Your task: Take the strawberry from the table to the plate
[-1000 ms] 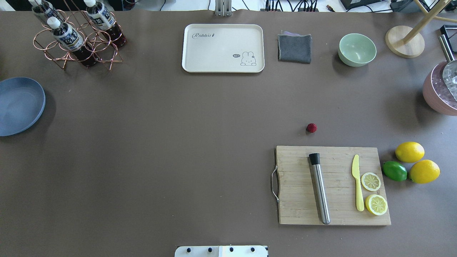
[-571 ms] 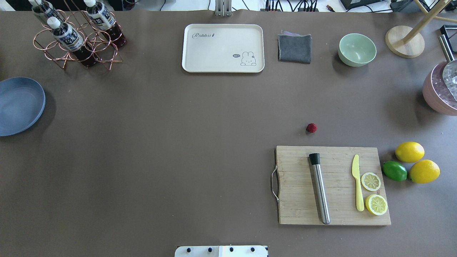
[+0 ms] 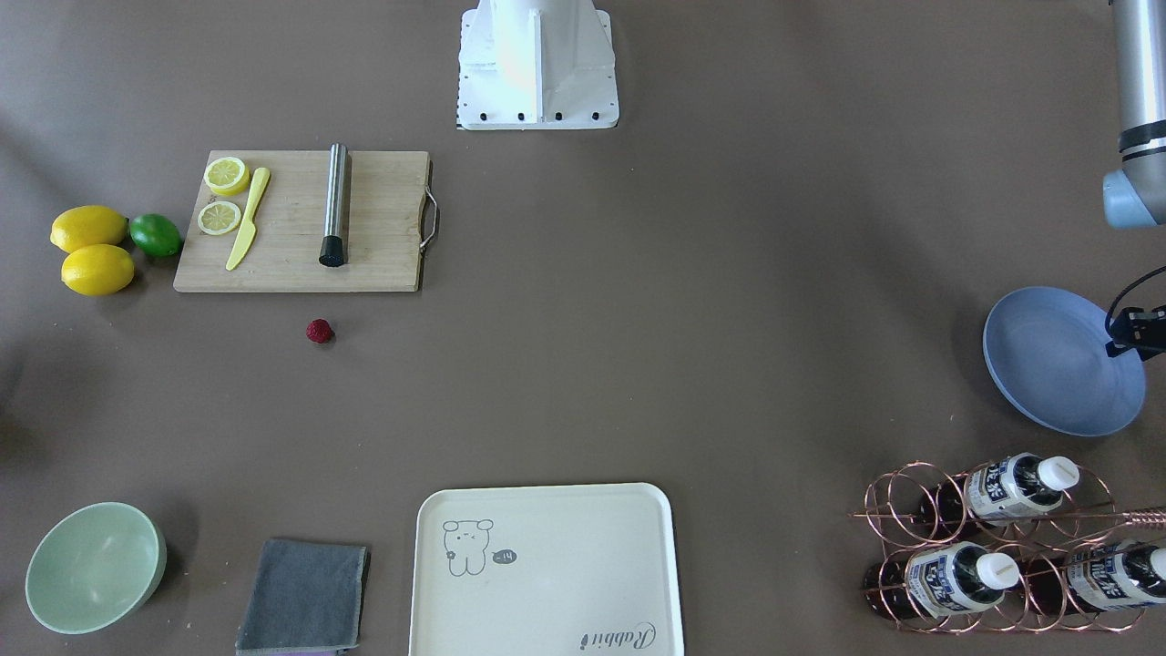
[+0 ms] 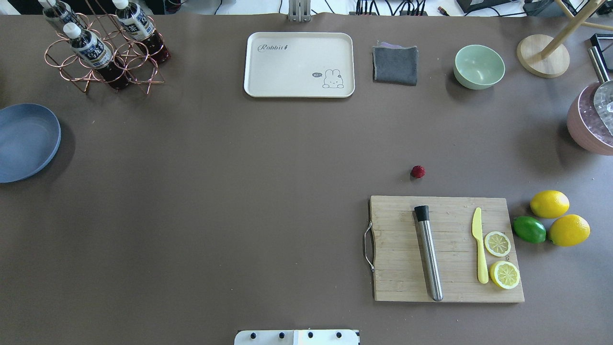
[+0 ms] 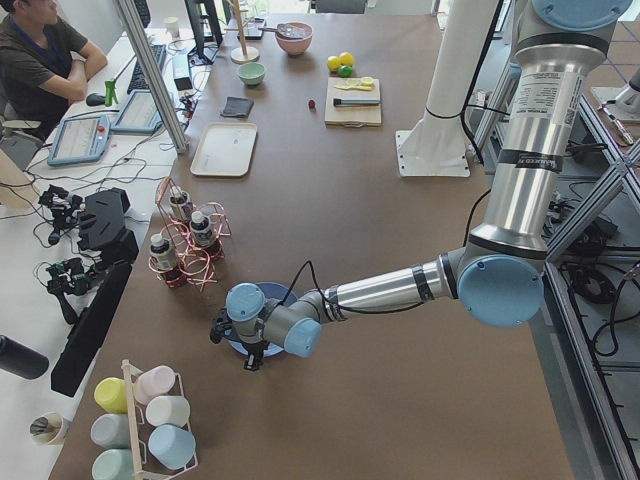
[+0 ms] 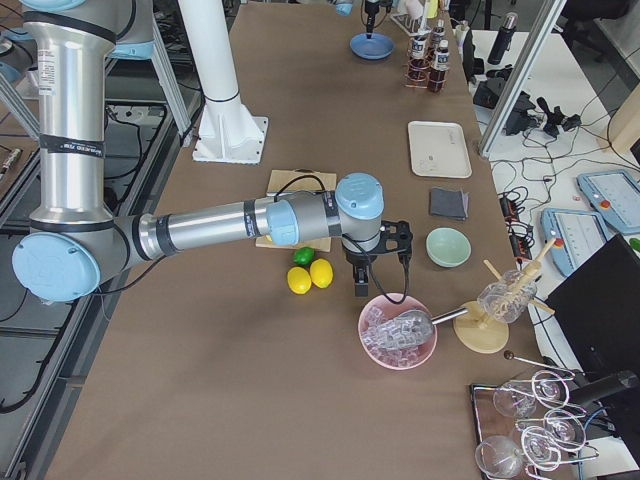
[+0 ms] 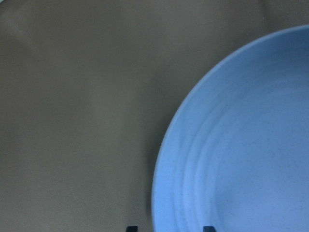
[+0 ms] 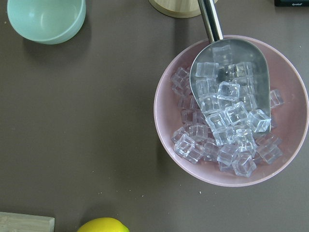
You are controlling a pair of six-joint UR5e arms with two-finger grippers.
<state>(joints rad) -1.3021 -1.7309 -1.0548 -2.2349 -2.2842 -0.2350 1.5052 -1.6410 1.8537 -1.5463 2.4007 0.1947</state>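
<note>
The strawberry [image 4: 417,171] is a tiny dark-red berry lying alone on the brown table [image 4: 239,191], just beyond the cutting board; it also shows in the front-facing view [image 3: 319,331]. The blue-grey plate [image 4: 26,141] sits at the table's far left edge with nothing on it. My left gripper [image 7: 170,229] is down at the plate's rim [image 7: 193,125]; its two black fingertips [image 7: 131,228] stand apart, half open and closing, with the rim between them. My right gripper [image 6: 358,285] hangs between the lemons and the pink ice bowl, far from the strawberry; it is fully open.
A cutting board [image 4: 397,287] bears a steel muddler [image 4: 428,254], a yellow knife and two lemon slices. Two lemons [image 4: 549,203] and a lime lie to its right. At the back are a cream tray [image 4: 299,64], grey cloth, green bowl [image 4: 479,66] and bottle rack [image 4: 103,48]. A pink ice bowl [image 8: 169,125] holds a scoop.
</note>
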